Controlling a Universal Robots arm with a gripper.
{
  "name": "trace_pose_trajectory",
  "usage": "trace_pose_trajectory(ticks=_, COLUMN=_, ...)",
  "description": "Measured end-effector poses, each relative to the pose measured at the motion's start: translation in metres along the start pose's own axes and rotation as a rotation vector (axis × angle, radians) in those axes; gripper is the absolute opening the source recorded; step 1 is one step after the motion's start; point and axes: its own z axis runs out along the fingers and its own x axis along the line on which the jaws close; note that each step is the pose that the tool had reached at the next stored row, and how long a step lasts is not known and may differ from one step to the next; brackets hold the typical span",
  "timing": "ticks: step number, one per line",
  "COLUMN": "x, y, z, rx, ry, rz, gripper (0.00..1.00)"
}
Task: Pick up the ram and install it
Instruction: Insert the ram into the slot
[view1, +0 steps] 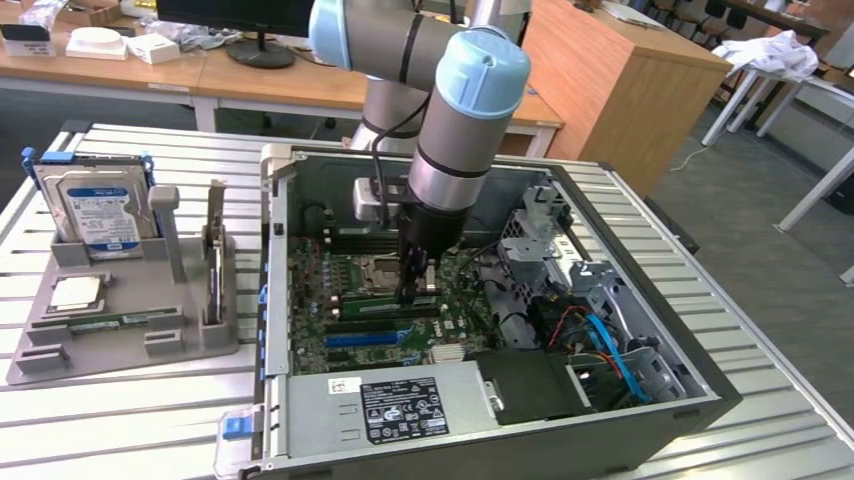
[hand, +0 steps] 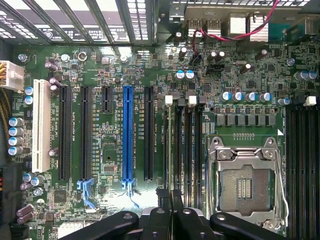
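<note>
Arm: grey Universal Robots arm with pale blue joint caps (view1: 461, 110), reaching down into the open case.
Case: open black and silver desktop computer case (view1: 694, 385) lying on a slatted metal table (view1: 120, 430).
Gripper: black two-finger gripper (view1: 422, 288) (hand: 167, 196), low over the green motherboard (hand: 107, 160), just beside the black memory slots (hand: 182, 145) and near the empty silver CPU socket (hand: 245, 187).
Jaws: drawn almost fully together; nothing seen pinched between them, though a thin board held edge-on cannot be ruled out.
Ram: long narrow green circuit-board stick (view1: 118, 321) standing on edge at a memory slot on the motherboard, right at the gripper's fingertips.
Tray: blue-labelled silver hard drive (view1: 96, 215) standing upright at the back.
</note>
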Motion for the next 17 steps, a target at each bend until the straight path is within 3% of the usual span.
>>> trace_pose_trajectory(ticks=3, x=0.0, y=0.0, z=0.0, rx=-0.0001, ry=-0.0001, rz=0.0, gripper=0.12)
trace_pose_trajectory(ticks=4, x=0.0001, y=-0.0007, z=0.0003, rx=-0.0233, ry=0.0012, rz=0.0, gripper=0.12)
trace_pose_trajectory(ticks=17, x=0.0, y=-0.0014, z=0.0004, rx=-0.0267, ry=0.0003, rz=0.001, gripper=0.12)
